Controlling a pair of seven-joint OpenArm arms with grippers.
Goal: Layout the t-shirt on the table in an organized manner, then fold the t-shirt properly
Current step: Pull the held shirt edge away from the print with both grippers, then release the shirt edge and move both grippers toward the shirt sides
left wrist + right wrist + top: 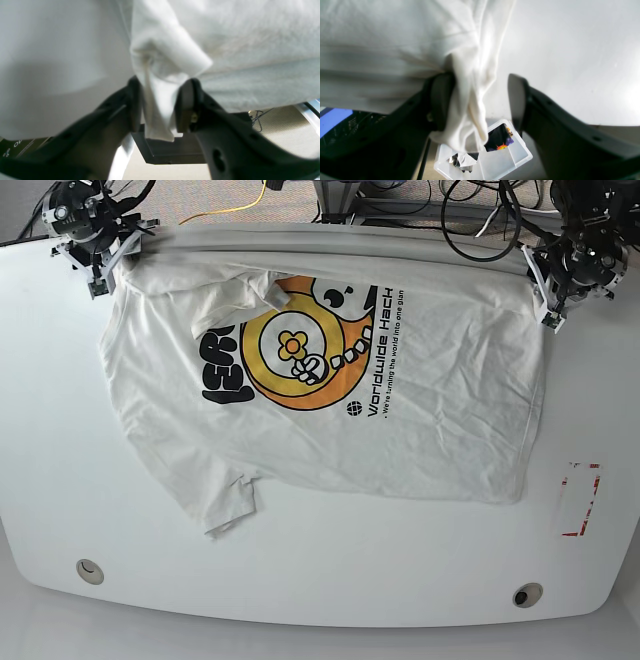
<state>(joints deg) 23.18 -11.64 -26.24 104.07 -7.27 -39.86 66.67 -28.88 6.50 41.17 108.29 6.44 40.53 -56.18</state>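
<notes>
Glossy white table (320, 600), cables beyond the far edge. T-shirt (330, 410) spread print-up, far edge hanging between both sets of jaws. Layout step ending; next, regrasp for the first fold. Left gripper (157, 105) and right gripper (480, 100) at far corners, jaws parted, cloth unpinched.

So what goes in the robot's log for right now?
t-shirt: spread print-up on table | left hand: open, cloth between fingers | right hand: open, cloth against one finger

place: robotics lab | cues: white table (320, 600), loose cables (470, 210), clear storage bin (495, 160) on floor
</notes>
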